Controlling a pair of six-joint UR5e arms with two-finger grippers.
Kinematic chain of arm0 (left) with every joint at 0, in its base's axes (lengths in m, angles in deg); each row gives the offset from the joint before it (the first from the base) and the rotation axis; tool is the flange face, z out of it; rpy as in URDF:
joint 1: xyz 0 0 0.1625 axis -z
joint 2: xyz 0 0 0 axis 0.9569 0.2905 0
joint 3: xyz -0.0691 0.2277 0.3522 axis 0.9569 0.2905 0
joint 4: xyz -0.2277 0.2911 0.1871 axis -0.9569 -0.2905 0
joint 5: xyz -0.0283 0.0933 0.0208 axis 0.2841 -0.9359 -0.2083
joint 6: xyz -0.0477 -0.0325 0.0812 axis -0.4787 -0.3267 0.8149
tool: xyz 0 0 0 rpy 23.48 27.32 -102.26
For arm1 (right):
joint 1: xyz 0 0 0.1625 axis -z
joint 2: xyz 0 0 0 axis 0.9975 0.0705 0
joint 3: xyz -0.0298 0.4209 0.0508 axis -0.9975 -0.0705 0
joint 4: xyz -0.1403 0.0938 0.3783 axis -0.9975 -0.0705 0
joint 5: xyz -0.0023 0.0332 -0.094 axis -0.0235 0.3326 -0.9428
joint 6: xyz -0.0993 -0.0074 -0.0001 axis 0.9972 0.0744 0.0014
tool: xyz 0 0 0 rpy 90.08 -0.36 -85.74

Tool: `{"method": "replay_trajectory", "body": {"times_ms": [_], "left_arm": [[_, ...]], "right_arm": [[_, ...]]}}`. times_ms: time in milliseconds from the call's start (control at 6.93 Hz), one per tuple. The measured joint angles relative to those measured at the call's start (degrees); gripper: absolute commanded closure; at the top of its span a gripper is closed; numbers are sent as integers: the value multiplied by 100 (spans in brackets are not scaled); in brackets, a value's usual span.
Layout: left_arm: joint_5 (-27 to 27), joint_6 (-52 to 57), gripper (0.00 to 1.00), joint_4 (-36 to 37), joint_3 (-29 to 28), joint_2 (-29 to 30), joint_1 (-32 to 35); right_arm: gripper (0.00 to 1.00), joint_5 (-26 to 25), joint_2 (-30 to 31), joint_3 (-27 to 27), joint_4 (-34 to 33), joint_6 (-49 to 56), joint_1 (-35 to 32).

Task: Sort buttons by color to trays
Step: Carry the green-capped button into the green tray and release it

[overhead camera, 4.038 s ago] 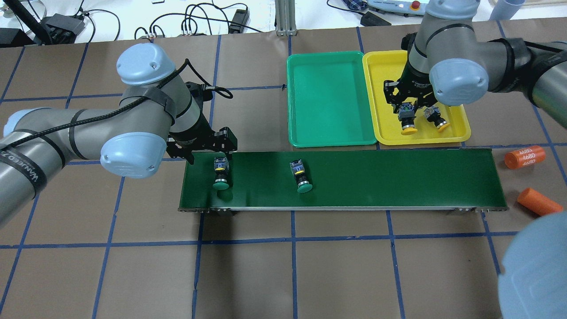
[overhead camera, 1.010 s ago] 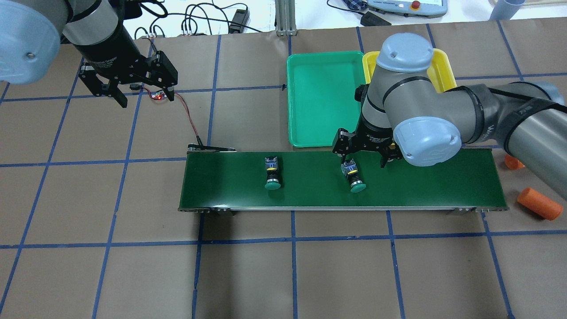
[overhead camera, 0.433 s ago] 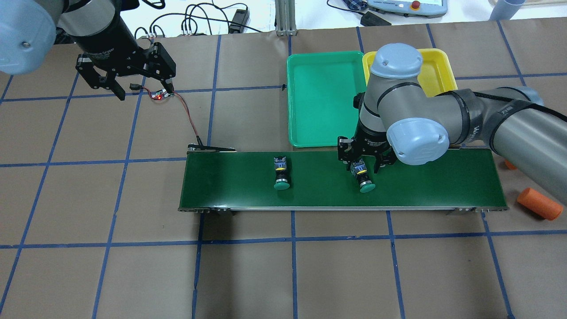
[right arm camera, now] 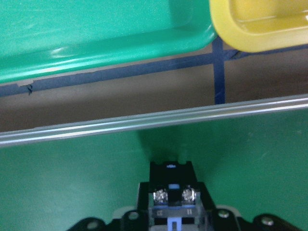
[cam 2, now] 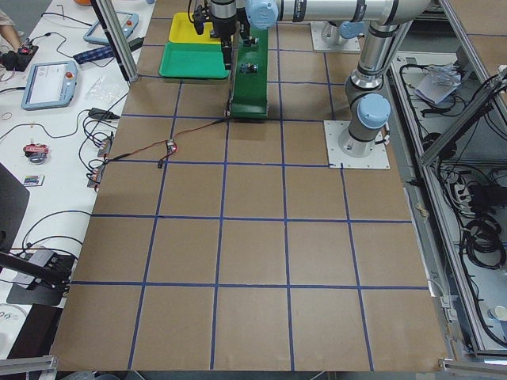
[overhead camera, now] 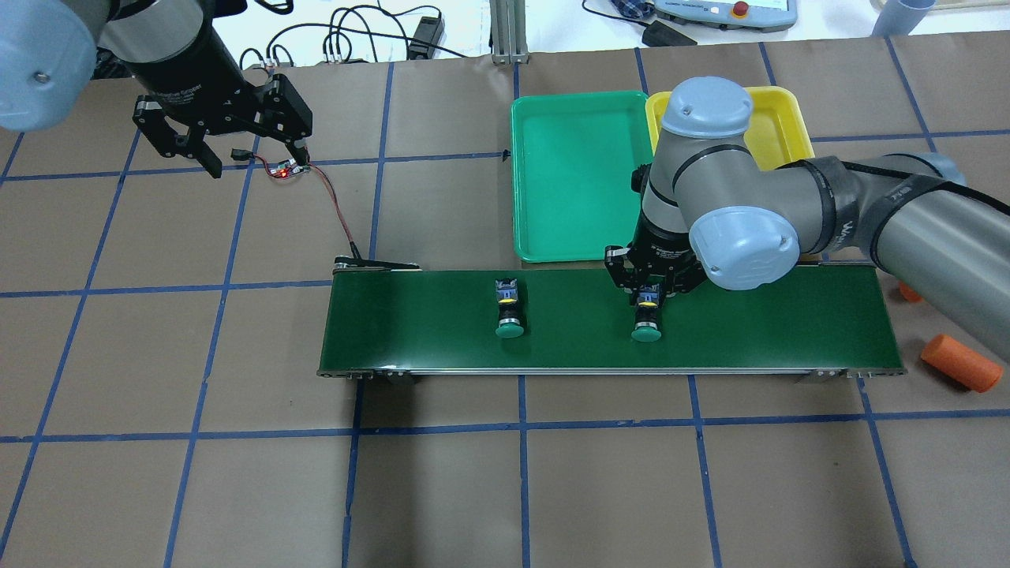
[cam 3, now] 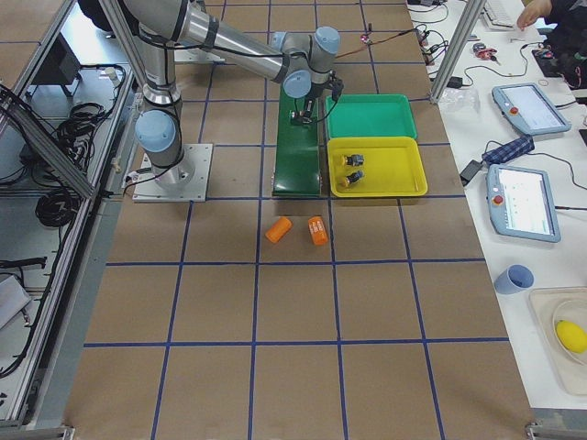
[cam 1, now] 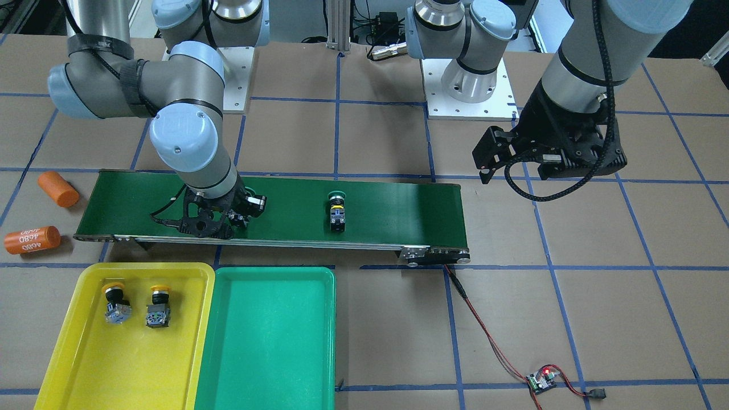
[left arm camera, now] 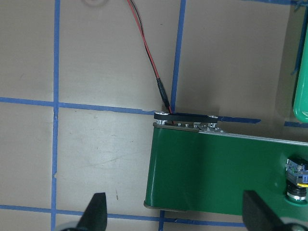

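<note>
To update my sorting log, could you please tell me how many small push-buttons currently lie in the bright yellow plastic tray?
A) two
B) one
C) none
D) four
A: two yellow-capped push-buttons lie side by side in the bright yellow rectangular plastic tray; the two green-capped push-buttons are at the dark-green conveyor belt.

Two green-capped buttons [overhead camera: 510, 315] [overhead camera: 646, 327], two yellow-capped buttons [cam 1: 117, 304] [cam 1: 158, 307], two trays [cam 1: 85, 364] [cam 1: 267, 341], two orange cylinders [cam 1: 58, 188] [cam 1: 32, 240], one conveyor belt [cam 1: 398, 210].

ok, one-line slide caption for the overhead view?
Right claw grips one green button at the conveyor belt; left claw hovers open, off the belt.
</note>
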State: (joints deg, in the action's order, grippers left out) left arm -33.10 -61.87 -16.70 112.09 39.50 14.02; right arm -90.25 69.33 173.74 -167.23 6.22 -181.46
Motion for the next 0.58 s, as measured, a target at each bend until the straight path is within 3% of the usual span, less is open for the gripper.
{"method": "replay_trajectory", "body": {"times_ms": [288, 577], "left_arm": [[-24, 2, 0, -18, 18, -3, -3], [-38, 10, 0, -22, 60, -15, -3]], "right_arm": [[100, -212, -20, -609, -12, -15, -2], [100, -200, -556, -1260, -420, -41, -9]]}}
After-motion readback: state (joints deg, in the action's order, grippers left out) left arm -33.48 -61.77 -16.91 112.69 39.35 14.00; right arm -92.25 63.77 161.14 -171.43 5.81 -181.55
